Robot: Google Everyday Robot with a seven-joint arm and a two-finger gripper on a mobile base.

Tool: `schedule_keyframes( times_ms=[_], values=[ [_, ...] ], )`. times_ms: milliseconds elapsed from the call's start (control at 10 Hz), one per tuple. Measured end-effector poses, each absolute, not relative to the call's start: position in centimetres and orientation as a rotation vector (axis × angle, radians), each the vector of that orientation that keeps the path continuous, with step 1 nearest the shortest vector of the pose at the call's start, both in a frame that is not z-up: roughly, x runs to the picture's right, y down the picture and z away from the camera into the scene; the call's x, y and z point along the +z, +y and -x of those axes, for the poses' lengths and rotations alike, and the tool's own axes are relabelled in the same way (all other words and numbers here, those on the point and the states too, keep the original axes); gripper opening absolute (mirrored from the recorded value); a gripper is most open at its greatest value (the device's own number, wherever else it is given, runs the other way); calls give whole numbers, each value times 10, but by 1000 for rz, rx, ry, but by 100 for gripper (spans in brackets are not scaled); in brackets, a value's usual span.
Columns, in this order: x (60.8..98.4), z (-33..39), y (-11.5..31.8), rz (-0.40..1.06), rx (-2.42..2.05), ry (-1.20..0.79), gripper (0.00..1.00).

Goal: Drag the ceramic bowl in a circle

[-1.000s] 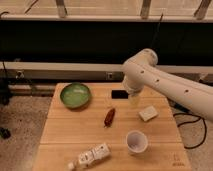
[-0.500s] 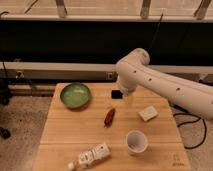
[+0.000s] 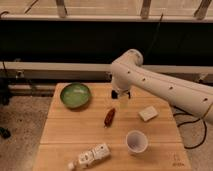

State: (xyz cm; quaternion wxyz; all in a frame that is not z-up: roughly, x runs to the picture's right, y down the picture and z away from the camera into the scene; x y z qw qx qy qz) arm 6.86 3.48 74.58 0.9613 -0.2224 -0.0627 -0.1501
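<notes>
1. The ceramic bowl (image 3: 75, 95) sat at the upper left of the wooden table (image 3: 65, 135), untouched.
2. The gripper (image 3: 121, 95) hung at frame centre, right of the bowl and apart from it, claw released and empty, presumably because contact was not yet made.

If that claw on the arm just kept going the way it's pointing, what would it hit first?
Probably bare wood. The gripper points down at the wooden table, well clear of the ceramic bowl. The small reddish object lies close by, but depth is unclear.
</notes>
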Motion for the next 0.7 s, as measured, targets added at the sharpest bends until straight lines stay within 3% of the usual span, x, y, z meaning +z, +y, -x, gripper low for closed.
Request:
schedule_keyframes(
  times_ms=[700],
  values=[
    [759,-29,35,440,-350,-163,80]
  ],
)
